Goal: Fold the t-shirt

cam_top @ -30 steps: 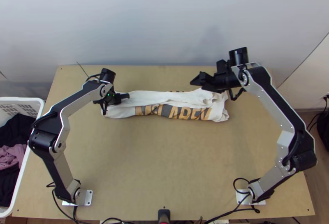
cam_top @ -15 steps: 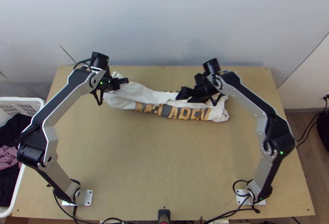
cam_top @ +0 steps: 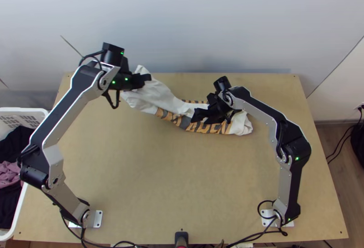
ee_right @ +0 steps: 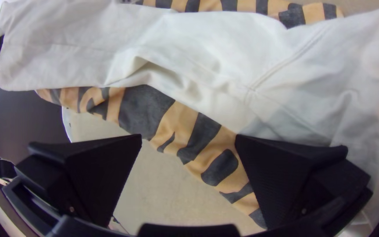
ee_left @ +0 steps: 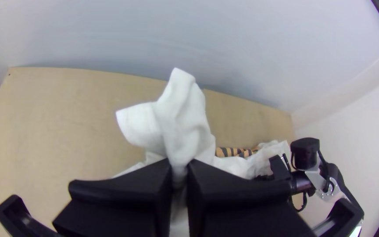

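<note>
A white cloth t-shirt with tan-and-grey print (cam_top: 159, 97) stretches left to right across the far part of the light wooden surface (cam_top: 136, 179), left end pinched by the left black gripper (cam_top: 146, 78), a flap jutting past in the left wrist view, middle beneath the right black gripper (cam_top: 199, 118), its fingers spread, with dark (cam_top: 13, 141) and pink clothes (cam_top: 9, 174) in the white plastic basket (cam_top: 44, 112) at left.

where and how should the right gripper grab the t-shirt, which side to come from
The t-shirt is probably best pinched by its long printed edge, the one nearer the arms' bases, coming down from above. That edge runs between the open fingers of the right gripper, and bare table beside it seems to leave room for one finger. The left gripper holds the other end up.
</note>
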`<action>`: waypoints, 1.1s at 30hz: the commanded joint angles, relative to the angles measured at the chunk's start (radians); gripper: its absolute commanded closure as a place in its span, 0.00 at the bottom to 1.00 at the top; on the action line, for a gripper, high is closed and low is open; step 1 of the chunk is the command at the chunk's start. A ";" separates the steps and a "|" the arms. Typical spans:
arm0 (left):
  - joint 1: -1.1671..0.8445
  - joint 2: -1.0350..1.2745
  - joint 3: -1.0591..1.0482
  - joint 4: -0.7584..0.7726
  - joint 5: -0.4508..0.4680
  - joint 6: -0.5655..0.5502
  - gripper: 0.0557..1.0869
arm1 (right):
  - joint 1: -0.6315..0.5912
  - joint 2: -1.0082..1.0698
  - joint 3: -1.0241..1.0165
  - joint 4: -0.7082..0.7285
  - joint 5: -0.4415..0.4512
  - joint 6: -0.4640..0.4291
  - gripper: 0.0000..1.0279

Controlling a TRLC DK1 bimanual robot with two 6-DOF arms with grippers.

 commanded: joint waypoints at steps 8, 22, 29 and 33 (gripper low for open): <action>0.086 -0.031 -0.033 -0.008 0.014 0.013 0.96 | -0.039 -0.133 -0.007 -0.008 0.006 0.048 0.03; 0.374 -0.130 -0.170 -0.008 0.104 0.125 0.96 | -0.194 -0.373 0.101 -0.089 -0.069 0.133 0.03; 0.454 -0.163 -0.175 -0.008 0.196 0.149 0.96 | -0.245 -0.446 0.045 -0.100 -0.067 0.134 0.03; 0.366 -0.158 -0.122 -0.008 0.198 0.135 0.96 | -0.249 -0.458 0.035 -0.103 -0.067 0.144 0.03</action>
